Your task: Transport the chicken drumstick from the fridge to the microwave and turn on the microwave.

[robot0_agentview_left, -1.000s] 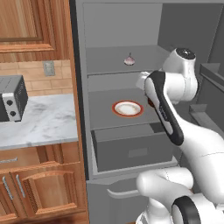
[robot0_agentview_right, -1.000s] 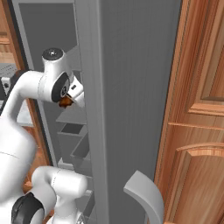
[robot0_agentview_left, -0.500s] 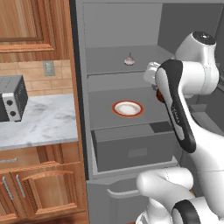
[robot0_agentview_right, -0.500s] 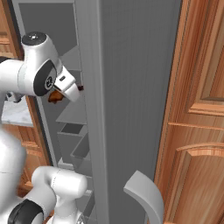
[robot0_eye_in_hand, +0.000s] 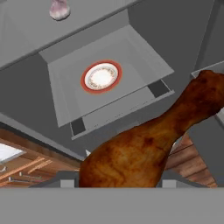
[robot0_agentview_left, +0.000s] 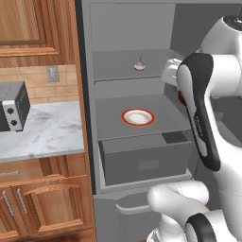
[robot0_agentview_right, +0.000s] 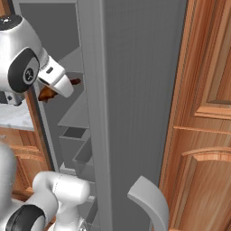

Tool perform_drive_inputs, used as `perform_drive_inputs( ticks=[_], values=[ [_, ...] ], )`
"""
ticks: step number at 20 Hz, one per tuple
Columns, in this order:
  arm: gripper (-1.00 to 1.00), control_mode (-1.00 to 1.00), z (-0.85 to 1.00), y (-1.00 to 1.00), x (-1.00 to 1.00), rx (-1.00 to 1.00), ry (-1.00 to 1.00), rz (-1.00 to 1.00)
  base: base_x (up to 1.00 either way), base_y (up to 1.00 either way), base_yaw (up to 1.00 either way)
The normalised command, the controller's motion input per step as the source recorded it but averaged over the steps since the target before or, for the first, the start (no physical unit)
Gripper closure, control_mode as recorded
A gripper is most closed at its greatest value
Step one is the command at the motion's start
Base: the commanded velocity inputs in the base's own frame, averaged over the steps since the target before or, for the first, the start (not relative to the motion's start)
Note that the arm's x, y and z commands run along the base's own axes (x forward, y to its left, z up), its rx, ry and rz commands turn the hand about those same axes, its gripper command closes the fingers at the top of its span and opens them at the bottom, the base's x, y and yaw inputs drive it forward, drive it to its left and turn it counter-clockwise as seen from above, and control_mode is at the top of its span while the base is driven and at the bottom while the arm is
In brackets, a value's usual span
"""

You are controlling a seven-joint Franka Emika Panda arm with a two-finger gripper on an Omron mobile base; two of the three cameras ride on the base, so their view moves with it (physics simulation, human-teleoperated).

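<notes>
The pincer point(robot0_agentview_right: 49, 92) is clamped on the chicken drumstick point(robot0_eye_in_hand: 144, 151). In the hand view the brown meat is seen big and close at the bottom middle, with its thin bone end pointing to the upper right of the frame. In the right base view a small brown bit of the chicken drumstick point(robot0_agentview_right: 46, 94) is seen at the left of the frame, just under the white hand, with a dark tip poking out to the right of it. The meat is held up in the air in front of the open fridge point(robot0_agentview_left: 132, 71), not on any shelf.

The arm is bent sharply. In the left base view its white and black elbow is seen at the right side of the frame, with the hand tucked in close by the fridge's right wall. In the right base view the round white joint is seen at the upper left.

Past the meat, in the hand view, a plate point(robot0_eye_in_hand: 101, 76) with a red rim is seen lying bare on the middle shelf, at the upper middle of the frame. A garlic bulb point(robot0_eye_in_hand: 59, 9) is seen on the shelf over it, at the top left. In the left base view the plate point(robot0_agentview_left: 138, 116) is in the middle and the garlic bulb point(robot0_agentview_left: 139, 64) above it. A grey drawer point(robot0_agentview_left: 146, 158) is pulled out below. A microwave is seen on the counter point(robot0_agentview_left: 45, 132) at the left.

Since a second ago the arm has been lifted higher and pulled back toward the right of the left base view. The plate and garlic bulb have not been moved.
</notes>
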Motion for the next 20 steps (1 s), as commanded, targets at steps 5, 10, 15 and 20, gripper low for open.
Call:
perform_drive_inputs(
  ticks=[5,10,15,20],
  values=[
    [1.00,-1.00,0.27,0.00,-0.52,-0.03,-0.11,0.14,0.00,0.00,0.00],
    [1.00,-1.00,0.23,0.00,-0.50,-0.03,-0.09,0.13,0.00,0.00,0.00],
    [1.00,-1.00,0.26,0.00,-0.30,-0.04,-0.03,0.10,0.00,0.00,0.00],
    [1.00,-1.00,0.20,0.01,-0.17,-0.05,-0.01,0.07,0.00,0.00,0.00]
  ],
)
